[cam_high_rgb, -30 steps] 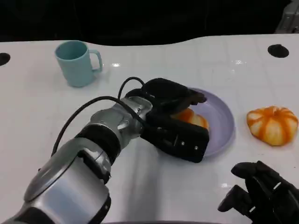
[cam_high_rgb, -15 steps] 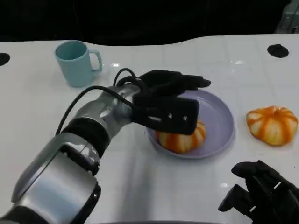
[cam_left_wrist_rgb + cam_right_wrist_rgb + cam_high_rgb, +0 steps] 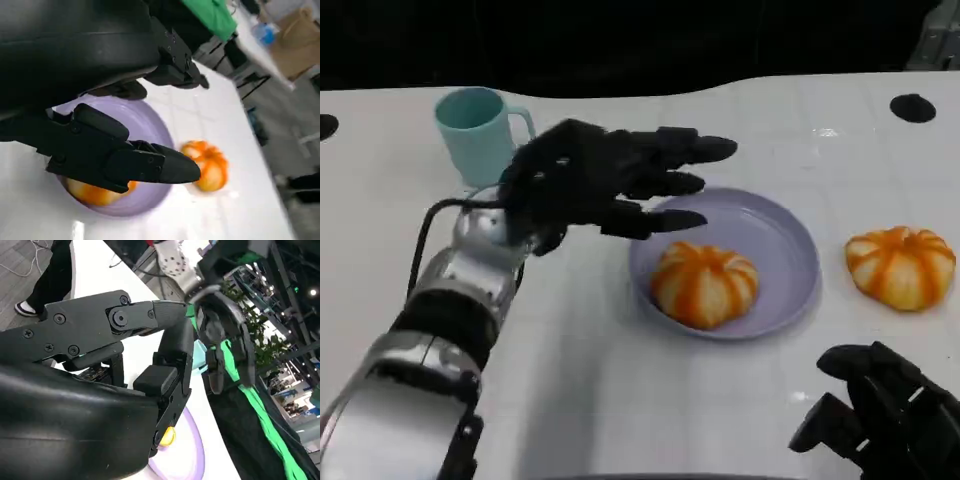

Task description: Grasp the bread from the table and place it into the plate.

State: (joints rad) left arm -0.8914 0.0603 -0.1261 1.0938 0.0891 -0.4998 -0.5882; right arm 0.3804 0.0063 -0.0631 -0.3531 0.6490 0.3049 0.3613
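An orange-and-white striped bread (image 3: 705,285) lies inside the lavender plate (image 3: 790,245), toward its near left side. My left hand (image 3: 590,185) hovers just left of the plate with its fingers spread and nothing in them. The left wrist view has the same bread (image 3: 95,192) in the plate (image 3: 145,125) under my fingers (image 3: 145,167). A second striped bread (image 3: 902,266) sits on the table right of the plate; the left wrist view catches it too (image 3: 207,165). My right hand (image 3: 880,415) rests at the near right edge, fingers curled in, holding nothing.
A light teal mug (image 3: 475,135) stands at the back left, close behind my left hand. Two black round holes (image 3: 912,107) mark the white table's far corners. The right wrist view shows part of the plate (image 3: 192,455) and a person's legs beyond the table.
My left hand let go of the bread, which now lies in the plate, and drew back up and to the left with its fingers spread. The right hand stayed put.
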